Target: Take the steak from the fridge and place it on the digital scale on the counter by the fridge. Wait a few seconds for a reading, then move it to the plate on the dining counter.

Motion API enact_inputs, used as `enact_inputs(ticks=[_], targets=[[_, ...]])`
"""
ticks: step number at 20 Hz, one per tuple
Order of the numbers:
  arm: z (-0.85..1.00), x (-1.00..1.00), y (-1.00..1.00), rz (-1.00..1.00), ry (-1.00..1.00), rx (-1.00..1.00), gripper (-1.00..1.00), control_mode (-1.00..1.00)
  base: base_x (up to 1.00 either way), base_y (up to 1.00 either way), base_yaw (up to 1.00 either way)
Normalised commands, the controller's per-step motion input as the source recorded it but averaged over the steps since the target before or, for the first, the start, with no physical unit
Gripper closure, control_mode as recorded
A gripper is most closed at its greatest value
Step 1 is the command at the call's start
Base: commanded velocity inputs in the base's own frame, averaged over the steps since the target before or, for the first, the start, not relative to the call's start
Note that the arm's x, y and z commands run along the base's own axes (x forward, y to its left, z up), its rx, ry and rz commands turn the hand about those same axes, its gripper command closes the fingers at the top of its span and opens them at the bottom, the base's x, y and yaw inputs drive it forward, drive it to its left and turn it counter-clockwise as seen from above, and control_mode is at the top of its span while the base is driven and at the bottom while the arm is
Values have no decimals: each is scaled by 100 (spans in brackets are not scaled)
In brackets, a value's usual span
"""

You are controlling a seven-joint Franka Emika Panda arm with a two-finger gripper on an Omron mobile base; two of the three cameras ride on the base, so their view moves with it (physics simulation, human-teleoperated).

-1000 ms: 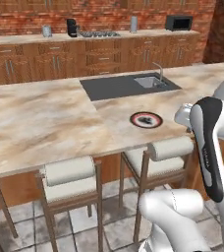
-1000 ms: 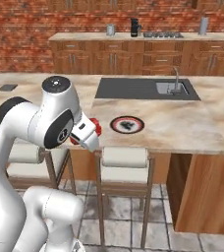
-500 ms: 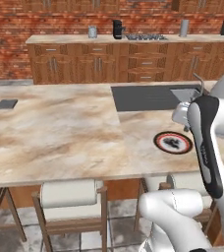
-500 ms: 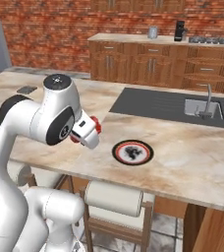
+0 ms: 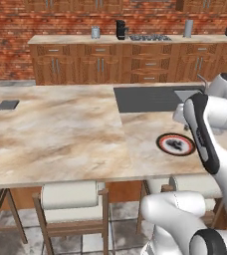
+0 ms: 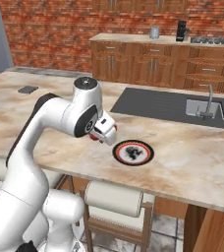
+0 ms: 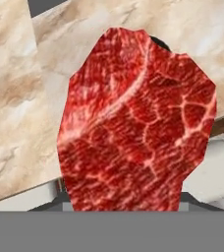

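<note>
Brick walls and wooden cabinets back a kitchen whose near side is taken by the dining desk, a veined marble slab with a dark grey panel and sink let into it. On that slab, near its front edge, sits the plate with its dark red rim and pale centre, bare of any meat. The pincer hangs just beside the plate, on the arm's side of it and above the marble, closed on the steak, which the hand view shows as a red marbled slab held upright before the camera. A small dark pad, likely the digital scale, lies well apart at the far left of the marble with nothing on it. As things lie, the fetching looks done and the weighing is probably past, though the pictures cannot confirm a reading. What is left is the last stretch: carry the steak over the plate, lower it, and let go.
</note>
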Motion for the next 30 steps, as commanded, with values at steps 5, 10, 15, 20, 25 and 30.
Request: enact_inputs(ticks=[5, 10, 15, 20, 25, 30], targets=[[-81, 100, -41, 0, 10, -1, 100, -100, 0, 0, 0], [-89, 90, -19, 0, 5, -5, 100, -100, 0, 0, 0], [-76, 66, -12, 0, 0, -7, 100, -100, 0, 0, 0], [-69, 44, -21, 0, 0, -5, 100, -100, 0, 0, 0], [-49, 37, -21, 0, 0, -2, 100, -100, 0, 0, 0], [-32, 34, -26, 0, 0, -1, 100, -100, 0, 0, 0]])
